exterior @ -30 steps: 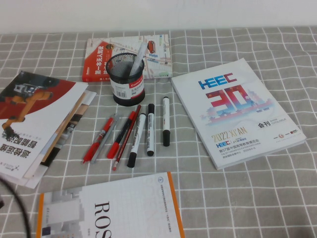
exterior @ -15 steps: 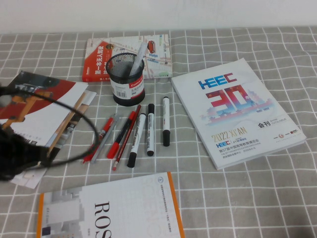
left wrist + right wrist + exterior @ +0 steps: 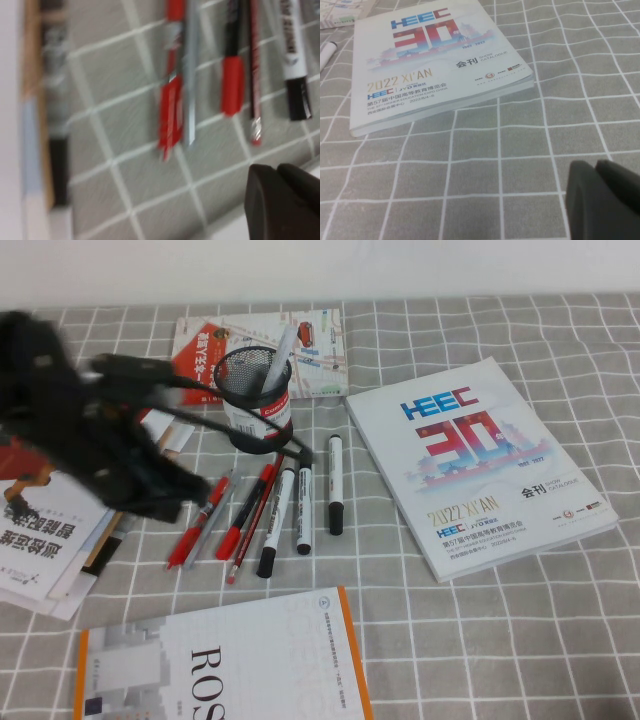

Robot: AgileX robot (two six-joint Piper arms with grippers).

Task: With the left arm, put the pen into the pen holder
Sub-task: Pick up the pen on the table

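The red pen [image 3: 200, 523] lies on the checked cloth, leftmost in a row of pens, with a grey pen right beside it. It also shows in the left wrist view [image 3: 170, 112]. The black mesh pen holder [image 3: 256, 405] stands upright behind the row and has a white marker in it. My left arm is a dark blur over the left of the table. My left gripper [image 3: 160, 498] hangs just left of the red pen, shut and empty; its fingers [image 3: 282, 202] touch each other. My right gripper [image 3: 602, 200] is shut and empty, low over bare cloth, out of the high view.
A red-and-black marker [image 3: 245, 512], a thin red pencil [image 3: 255, 525] and three white markers [image 3: 303, 502] lie right of the pen. A HEEC catalogue [image 3: 470, 465] lies at right, a ROS book [image 3: 220, 660] in front, stacked magazines [image 3: 45, 540] at left, a book [image 3: 320, 340] behind the holder.
My left arm has swung in from the lower left, across the magazines, toward the row of pens. The pens and the holder have not moved.
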